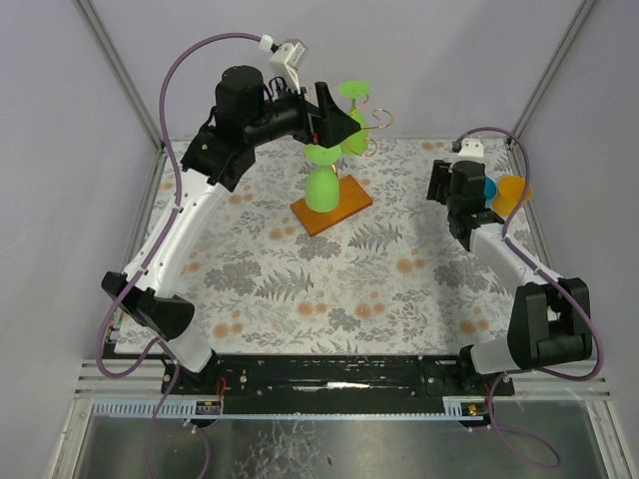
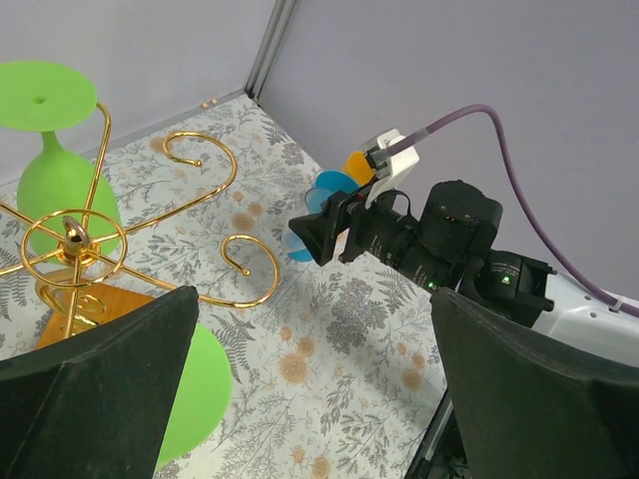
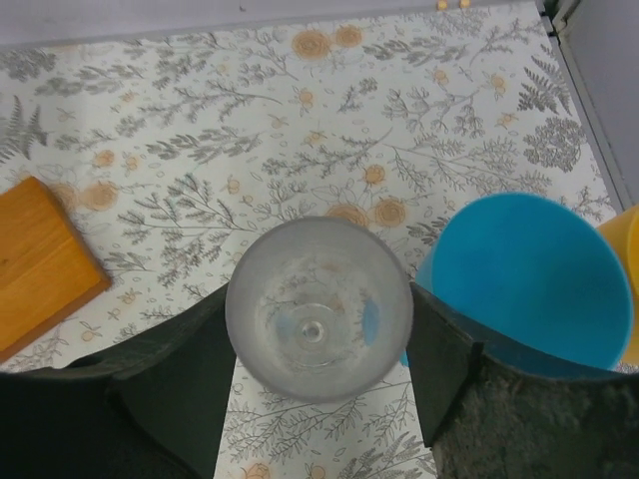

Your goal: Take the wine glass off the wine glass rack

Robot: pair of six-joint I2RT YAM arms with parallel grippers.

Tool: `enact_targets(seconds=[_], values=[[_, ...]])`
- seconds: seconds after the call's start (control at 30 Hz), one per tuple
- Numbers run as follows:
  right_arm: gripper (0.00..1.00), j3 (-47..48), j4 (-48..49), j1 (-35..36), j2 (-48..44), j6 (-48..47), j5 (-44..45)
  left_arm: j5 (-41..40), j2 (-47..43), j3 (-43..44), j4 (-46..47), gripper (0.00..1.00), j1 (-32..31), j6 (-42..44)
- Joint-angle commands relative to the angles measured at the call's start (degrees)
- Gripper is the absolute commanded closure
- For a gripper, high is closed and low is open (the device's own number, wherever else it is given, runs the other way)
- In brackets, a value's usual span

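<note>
The gold wire wine glass rack (image 1: 379,120) stands on its orange base (image 1: 334,208) at the back centre. Green wine glasses (image 1: 319,188) hang upside down from its arms. My left gripper (image 1: 344,125) is open and empty beside the rack's top. In the left wrist view the rack's hub (image 2: 75,239) lies to the left, one green glass (image 2: 55,180) hangs behind it, and a green foot (image 2: 205,384) shows by my left finger. My right gripper (image 3: 319,334), at the right side (image 1: 447,195), is around the bowl of a clear frosted wine glass (image 3: 319,309), seen from above.
A blue glass (image 3: 529,289) and an orange glass (image 3: 624,289) stand right next to my right gripper, near the table's right edge (image 1: 489,188). The rack's base corner (image 3: 40,259) lies to its left. Grey walls and frame posts enclose the floral mat (image 1: 329,279).
</note>
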Motion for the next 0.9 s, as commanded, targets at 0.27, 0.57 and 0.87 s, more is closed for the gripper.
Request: enact_targets(seconds=[0.27,0.57,0.87], values=[[0.23,11.9,0.4,0.2,-7.4,0.0,-1.7,0.0,-1.4,-0.5,4.5,0.00,0.7,-0.7],[0.21,19.1,-6.3,0.2,-11.6,5.1,-1.8,-2.1,-1.4,-1.2,6.3,0.00,8.4,-6.3],[0.27,35.8,-30.0,0.2,-9.6,29.2,-23.4,-0.9,-6.2,-9.3,9.7,0.00,14.4,-10.9]])
